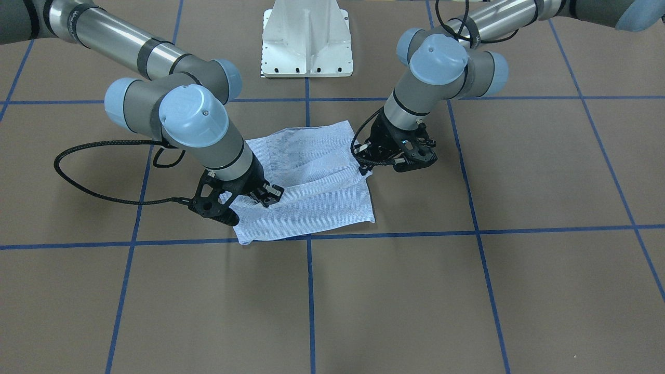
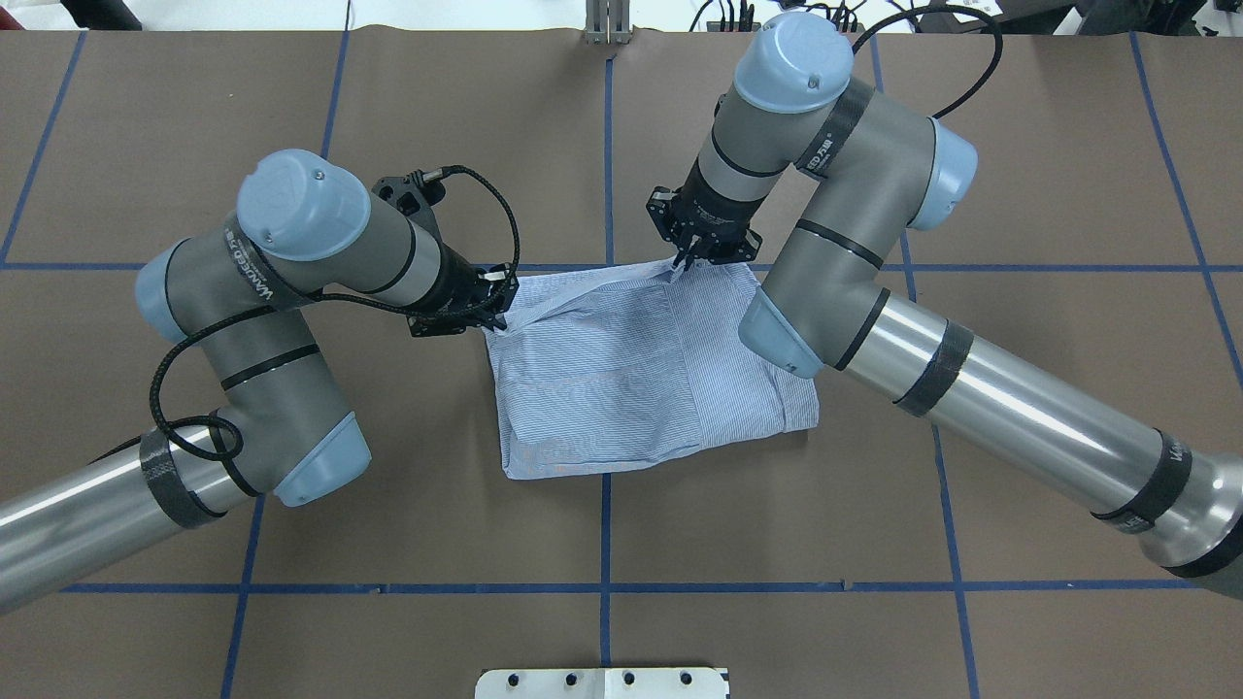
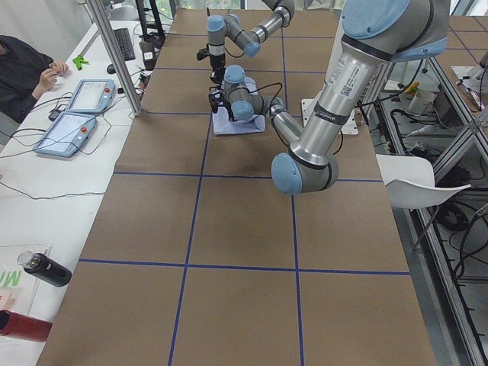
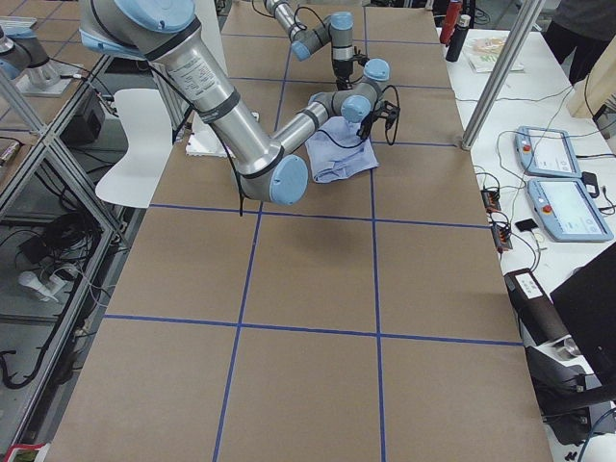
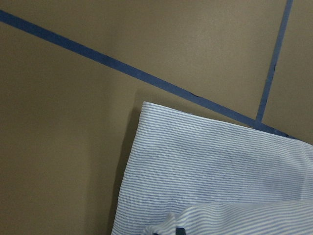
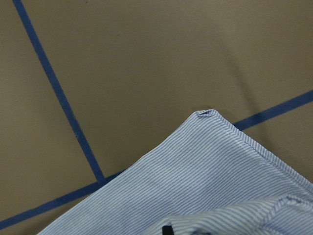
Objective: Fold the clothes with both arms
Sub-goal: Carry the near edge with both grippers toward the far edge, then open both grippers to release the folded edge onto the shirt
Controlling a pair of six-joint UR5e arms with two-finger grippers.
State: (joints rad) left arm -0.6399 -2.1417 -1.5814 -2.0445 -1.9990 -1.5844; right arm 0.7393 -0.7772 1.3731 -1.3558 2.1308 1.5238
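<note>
Both tools pinch the far edge of the light blue-and-white striped button-up shirt (image 2: 621, 388), which lies folded at the middle of the brown counter (image 2: 971, 146). The black left tool (image 2: 483, 309) holds its left corner, the black right tool (image 2: 688, 260) further right. The shirt's bulk lies toward the robot from both.

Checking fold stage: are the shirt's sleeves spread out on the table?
No, the shirt lies folded into a compact rectangle, with no sleeve sticking out in the overhead view.
</note>
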